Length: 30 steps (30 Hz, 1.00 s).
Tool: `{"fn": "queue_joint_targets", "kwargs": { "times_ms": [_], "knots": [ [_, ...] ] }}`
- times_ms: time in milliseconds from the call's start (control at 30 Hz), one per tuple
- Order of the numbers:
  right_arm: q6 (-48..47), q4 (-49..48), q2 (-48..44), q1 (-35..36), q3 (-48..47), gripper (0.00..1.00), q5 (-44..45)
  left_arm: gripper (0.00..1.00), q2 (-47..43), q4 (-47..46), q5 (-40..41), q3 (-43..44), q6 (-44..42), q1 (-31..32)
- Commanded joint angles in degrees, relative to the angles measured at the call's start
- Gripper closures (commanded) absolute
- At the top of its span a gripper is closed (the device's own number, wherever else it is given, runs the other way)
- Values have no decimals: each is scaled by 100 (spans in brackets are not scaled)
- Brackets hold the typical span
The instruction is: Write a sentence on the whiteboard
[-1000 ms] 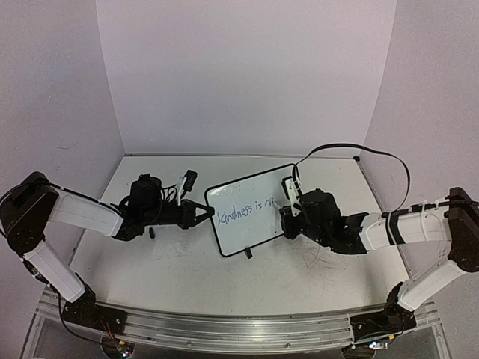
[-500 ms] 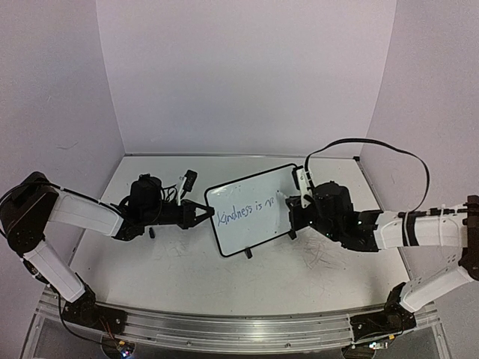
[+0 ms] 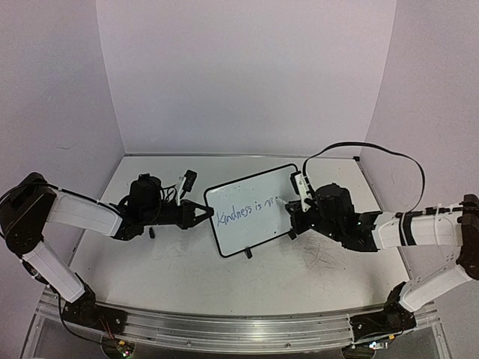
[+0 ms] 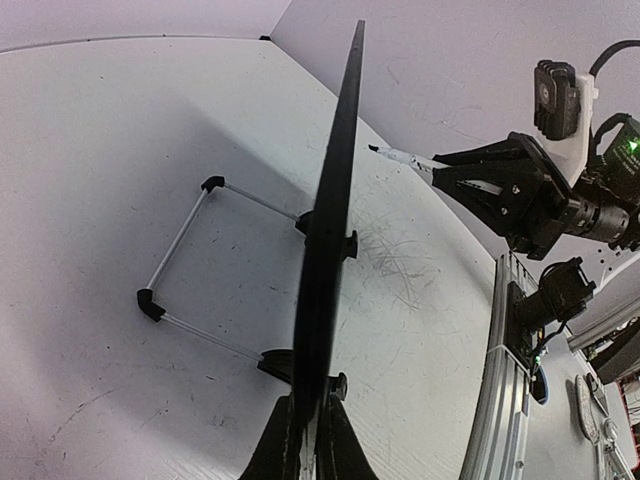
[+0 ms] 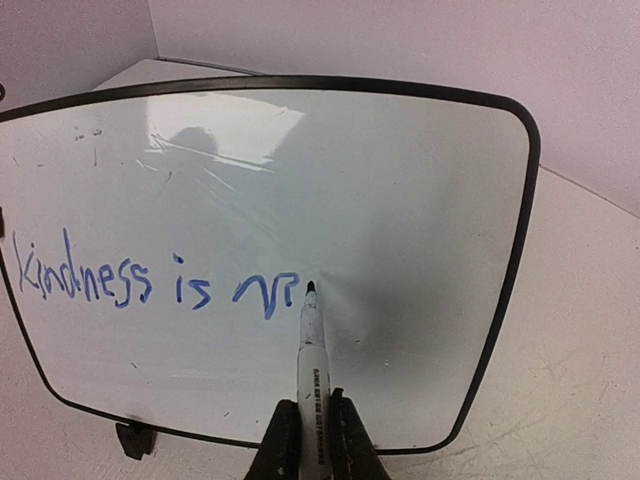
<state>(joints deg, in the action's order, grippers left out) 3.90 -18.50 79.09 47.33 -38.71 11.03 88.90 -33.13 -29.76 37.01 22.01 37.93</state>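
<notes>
Your whiteboard (image 3: 251,212) stands upright on its little feet in the middle of the table (image 3: 187,277), between the two arms, with its face turned toward the right one. Judge it light, thin and stiff. The face is slick, and a hard push could tip the board or skid it back on its wire stand (image 4: 190,270), so hold it by the frame edge, never the writing surface.

The sentence (image 5: 150,285) reads "Kindness is" plus the start of an m (blue, slanting a little). The marker (image 5: 308,350) has its tip a little off the board just right of that last stroke.

The right gripper (image 5: 312,440) is clamped tight on the marker's barrel, and the left gripper (image 4: 308,445) is pinched closed on the board's left frame edge, bracing it. Go gently on pen pressure, because the smooth barrel could slide in the jaws.
</notes>
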Motion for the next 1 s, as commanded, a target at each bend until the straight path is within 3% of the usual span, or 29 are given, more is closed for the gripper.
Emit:
{"fn": "queue_joint_targets", "kwargs": {
  "times_ms": [0,967],
  "knots": [
    [-100,-211,-33,27,43,100,-167,100,-153,237,104,11,-109,-6],
    [-58,-287,124,60,56,100,268,100,-74,267,102,51,-170,-4]
  ]
}}
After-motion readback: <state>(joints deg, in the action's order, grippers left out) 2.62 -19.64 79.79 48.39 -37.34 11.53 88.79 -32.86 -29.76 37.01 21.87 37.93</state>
